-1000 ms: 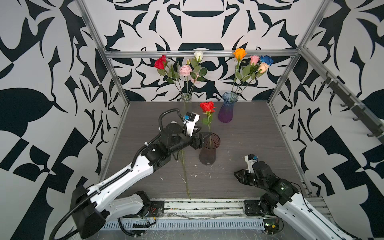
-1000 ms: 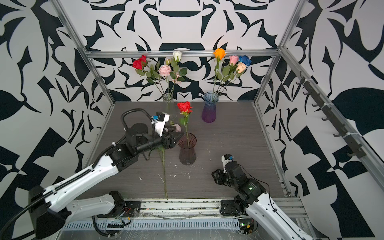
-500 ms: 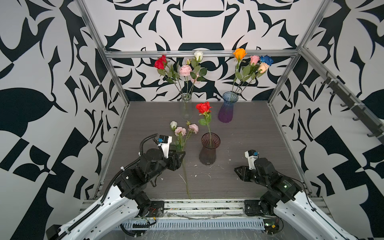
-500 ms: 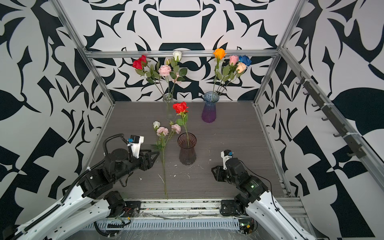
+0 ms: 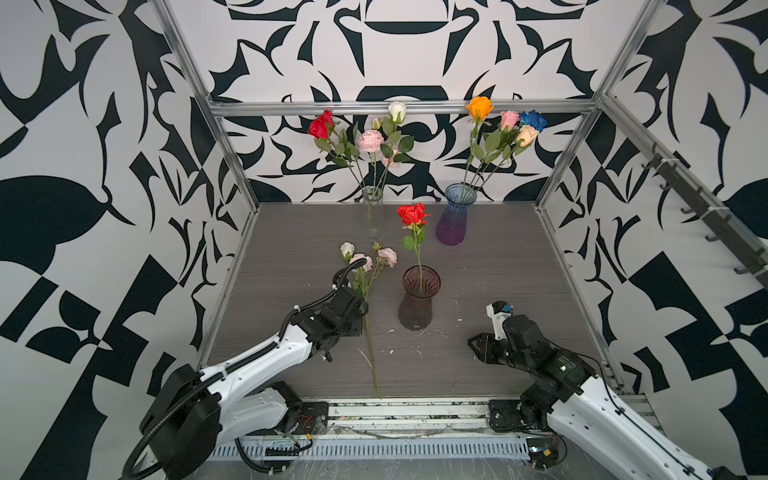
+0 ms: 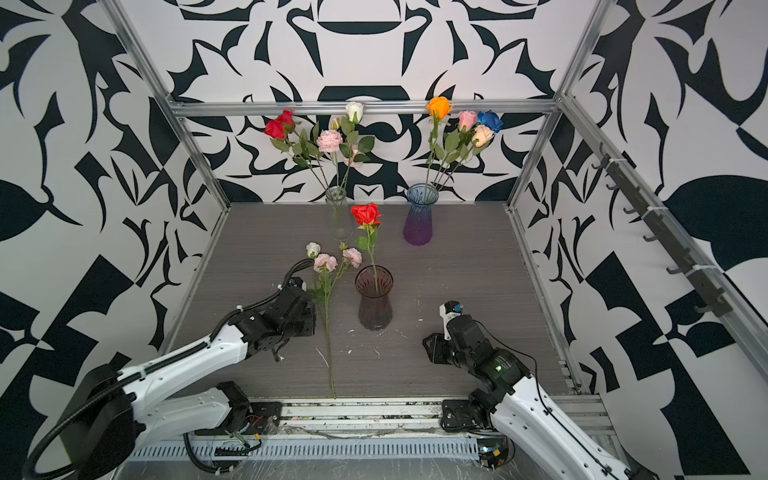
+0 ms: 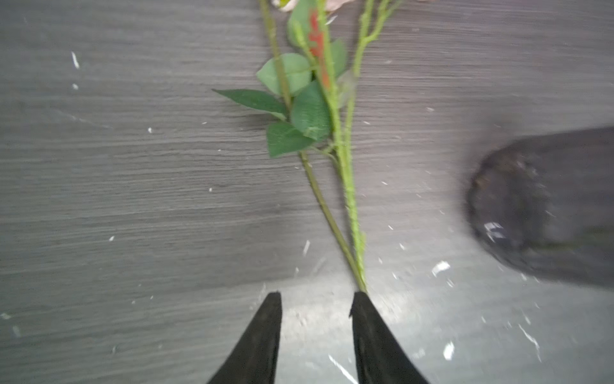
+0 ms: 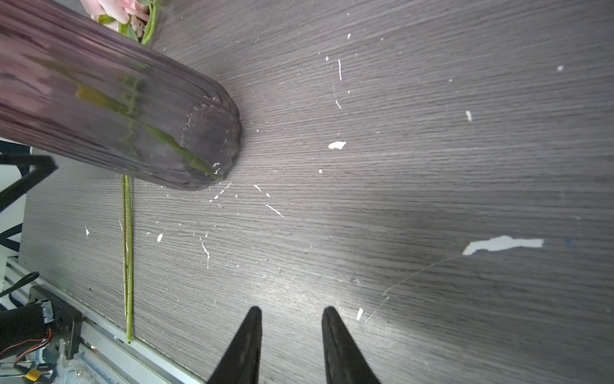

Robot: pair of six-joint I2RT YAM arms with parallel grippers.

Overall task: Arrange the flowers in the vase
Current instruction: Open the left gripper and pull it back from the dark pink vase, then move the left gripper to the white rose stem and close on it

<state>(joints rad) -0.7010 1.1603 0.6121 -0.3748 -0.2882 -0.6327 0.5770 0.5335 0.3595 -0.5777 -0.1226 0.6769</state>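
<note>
The smoky dark vase (image 5: 419, 301) (image 6: 375, 303) stands mid-table with one red rose (image 5: 412, 214) upright in it. Two loose flowers (image 5: 387, 256) (image 6: 324, 262), with a white bud and pale pink blooms, lie flat left of it, stems toward the front edge. My left gripper (image 5: 362, 321) (image 7: 315, 296) hangs low over those stems (image 7: 347, 186). Its jaws are open with bare table between them, and the stems run under one fingertip (image 7: 360, 301). My right gripper (image 5: 478, 345) (image 8: 290, 311) rests low, front right of the vase (image 8: 116, 109), open and empty.
At the back stand a clear glass vase (image 5: 372, 214) holding red, white and pink flowers and a blue-purple vase (image 5: 455, 218) holding orange, pink, blue and peach roses. White flecks dot the grey tabletop (image 5: 498, 266). A metal rail (image 5: 415, 409) borders the front edge.
My left arm has pulled back from the vase, leaving the red rose in it, and dropped toward the front over the lying stems, its jaws narrowing. The right arm has barely shifted.
</note>
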